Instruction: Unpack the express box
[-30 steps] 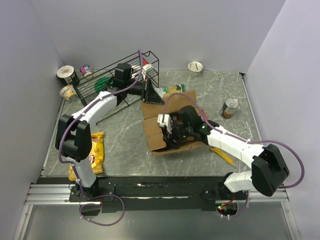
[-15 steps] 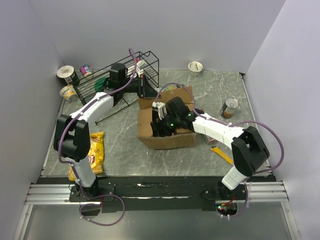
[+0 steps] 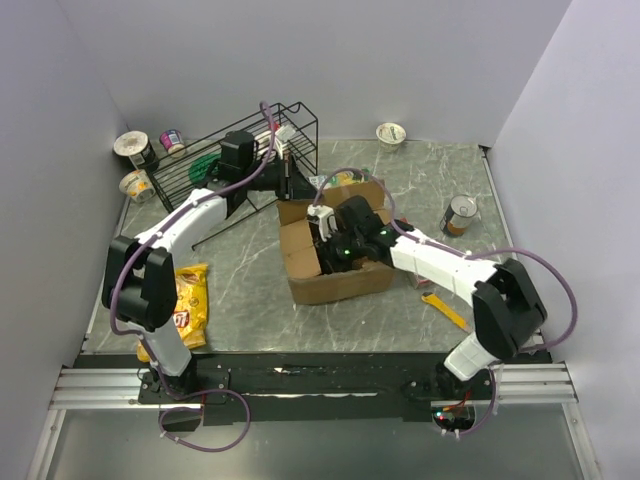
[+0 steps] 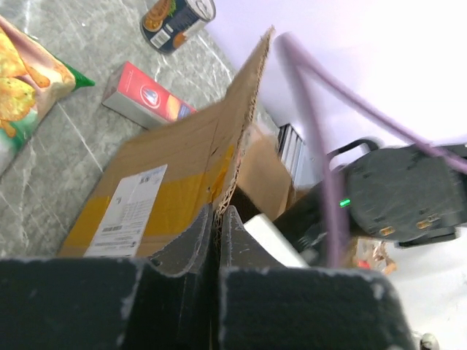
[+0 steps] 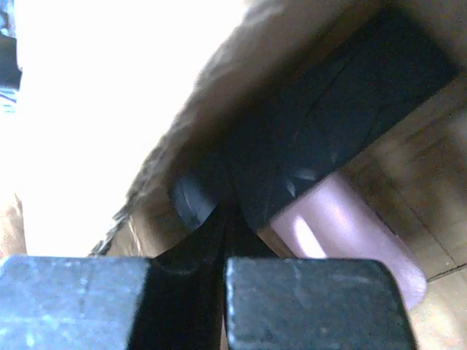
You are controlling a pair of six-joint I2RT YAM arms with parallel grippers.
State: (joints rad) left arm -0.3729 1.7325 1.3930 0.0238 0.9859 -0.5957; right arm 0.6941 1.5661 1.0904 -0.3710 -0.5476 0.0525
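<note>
- Seen from above, the express box point(image 3: 338, 285) stands open near the middle of the table point(image 3: 250, 290). Both arms are at it — the left at its far rim, the right reaching down inside.
- The left gripper point(image 3: 288, 184) meets the box's far flap point(image 3: 298, 210), but the overhead view hides how the jaws stand.
- The left wrist view shows this clearly. The fingers point(image 4: 191, 235) are clenched on the flap's corrugated edge, and the flap stands up between them.
- That view alone shows the white label point(image 4: 131, 211) on the flap's outer face. Beyond it on the table are a small red carton point(image 4: 146, 95), a can point(image 4: 177, 18) and a corner of a green chip bag point(image 4: 22, 80).
- From above, the right gripper point(image 3: 330, 243) is lost in the box's shadow.
- In the right wrist view its fingers point(image 5: 299, 306) are drawn together, tips at the edge of a black wrapped item point(image 5: 328, 124). A pale pink cylinder point(image 5: 350, 240) lies against that item. Whether the tips pinch the wrap cannot be told.
- Only the overhead view shows the wire rack point(image 3: 240, 155) just behind the left gripper, and a yellow chip bag point(image 3: 190, 300) near the left arm's base.
</note>
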